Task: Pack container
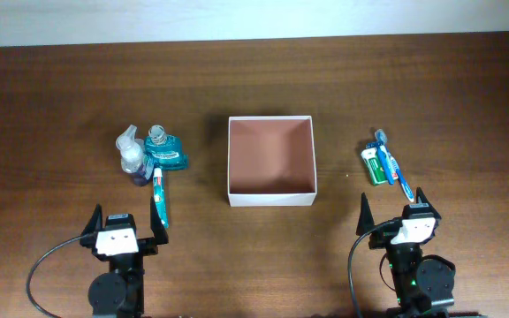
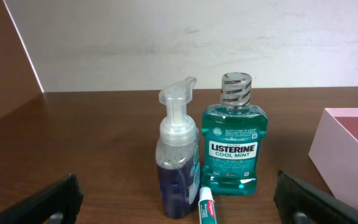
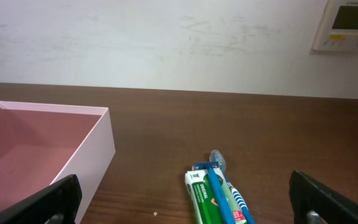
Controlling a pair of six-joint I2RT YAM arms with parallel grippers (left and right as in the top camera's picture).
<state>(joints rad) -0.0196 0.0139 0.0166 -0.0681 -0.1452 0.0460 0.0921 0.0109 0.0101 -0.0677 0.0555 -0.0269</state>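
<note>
The container (image 1: 270, 199) is a square white-walled box with a reddish-brown inside, empty, at the table's middle; its wall shows in the left wrist view (image 2: 334, 155) and the right wrist view (image 3: 98, 149). Left of it stand a purple soap pump bottle (image 1: 132, 157) (image 2: 178, 168) and a teal mouthwash bottle (image 1: 163, 151) (image 2: 235, 143), with a toothpaste tube (image 1: 159, 196) (image 2: 208, 205) lying in front. Right of it lie a green box, a blue razor and a toothbrush (image 1: 385, 161) (image 3: 216, 193). My left gripper (image 1: 124, 231) (image 2: 179, 218) and right gripper (image 1: 396, 210) (image 3: 185, 214) are open and empty near the front edge.
A white wall runs behind the table's far edge, with a wall thermostat (image 3: 348, 25) at upper right in the right wrist view. Dark wood tabletop (image 1: 60, 106) surrounds the items.
</note>
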